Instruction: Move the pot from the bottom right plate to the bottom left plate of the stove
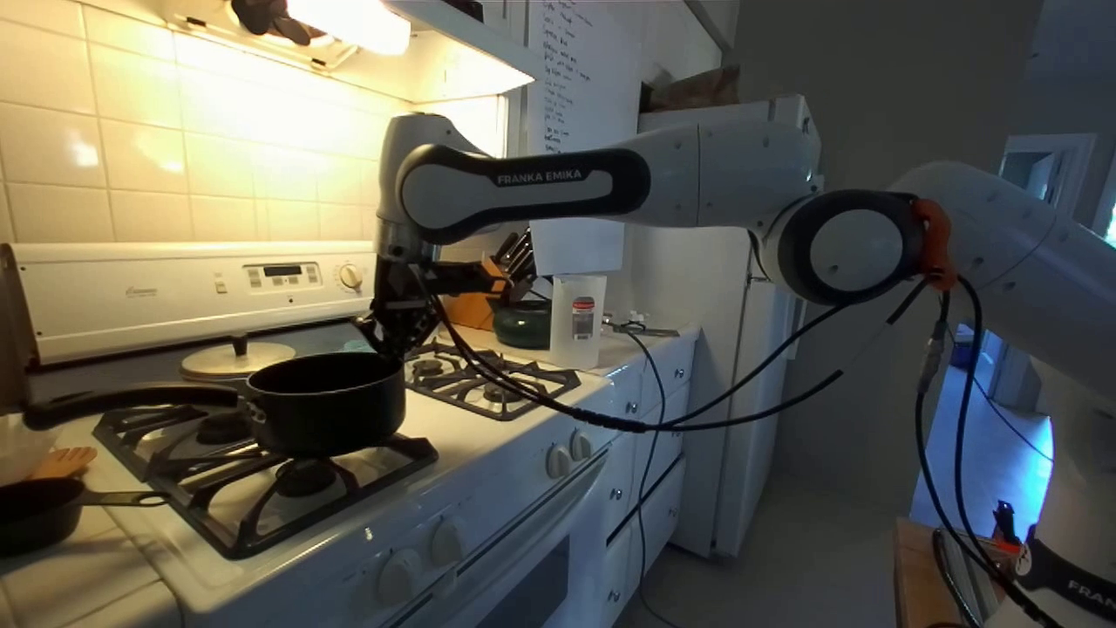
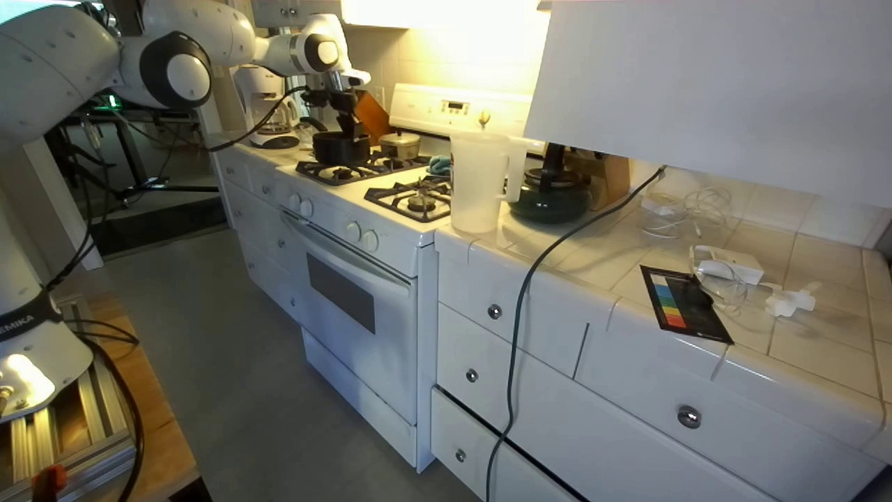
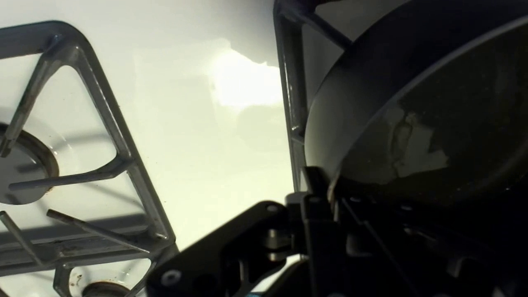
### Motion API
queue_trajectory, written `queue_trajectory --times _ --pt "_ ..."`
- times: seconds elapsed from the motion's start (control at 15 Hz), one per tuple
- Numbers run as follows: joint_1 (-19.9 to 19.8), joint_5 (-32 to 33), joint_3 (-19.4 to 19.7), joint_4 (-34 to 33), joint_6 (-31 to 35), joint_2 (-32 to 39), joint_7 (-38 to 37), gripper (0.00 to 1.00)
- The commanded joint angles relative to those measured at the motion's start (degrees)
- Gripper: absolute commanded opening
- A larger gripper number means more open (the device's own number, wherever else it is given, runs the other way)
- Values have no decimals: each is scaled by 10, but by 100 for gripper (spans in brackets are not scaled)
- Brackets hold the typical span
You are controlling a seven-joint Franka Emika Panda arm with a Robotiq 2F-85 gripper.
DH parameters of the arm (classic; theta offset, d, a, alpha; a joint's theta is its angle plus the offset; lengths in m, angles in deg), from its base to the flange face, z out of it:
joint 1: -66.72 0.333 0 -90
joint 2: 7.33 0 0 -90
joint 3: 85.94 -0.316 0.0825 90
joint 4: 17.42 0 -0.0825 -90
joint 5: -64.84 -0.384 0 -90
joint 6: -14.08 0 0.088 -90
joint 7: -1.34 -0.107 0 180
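The black pot (image 1: 327, 410) is over the front burner of the left grate, the bottom left plate (image 1: 305, 478). It is roughly level, with its long handle (image 1: 131, 401) pointing away from the gripper. I cannot tell whether its base touches the grate. My gripper (image 1: 397, 344) is shut on the pot's rim on the side toward the right grate. In the wrist view the rim runs between the fingertips (image 3: 332, 194), and the pot wall (image 3: 342, 107) fills the right side. The bottom right plate (image 2: 421, 203) is bare; it also shows in the wrist view (image 3: 24, 177).
A silver lidded pot (image 1: 240, 358) stands behind the black pot. A shallow dark pan (image 1: 39, 515) is on the counter beside the stove. A plastic pitcher (image 2: 477, 181) and a dark green pot (image 2: 550, 202) stand on the other side. Cables hang from the arm.
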Motion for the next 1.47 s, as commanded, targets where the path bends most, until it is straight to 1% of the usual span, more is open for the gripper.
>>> queue_trajectory --times 0.0,0.4,0.47,0.53,0.6,0.87,0.93,1.0,1.07,1.13,1.2,1.27,1.4 --pt "-2 -11 -11 -62 -7 31 19 1" --pt "4 -9 -11 -81 12 51 35 1" --pt "5 -9 -11 -82 8 52 39 30" --pt "5 -9 -11 -83 6 52 41 32" --pt "5 -9 -13 -85 6 50 41 37" --pt "-1 -8 -12 -91 3 35 27 65" --pt "-4 -4 -6 -92 5 29 16 71" --pt "-9 -2 0 -93 6 22 1 80" --pt "-15 4 12 -97 13 17 -21 86" --pt "-18 -5 35 -170 -16 49 -40 93" --pt "-29 -4 45 -179 -20 46 -53 99" --pt "-38 2 59 -119 13 7 -71 100" --pt "-56 8 82 -132 14 5 -105 100"
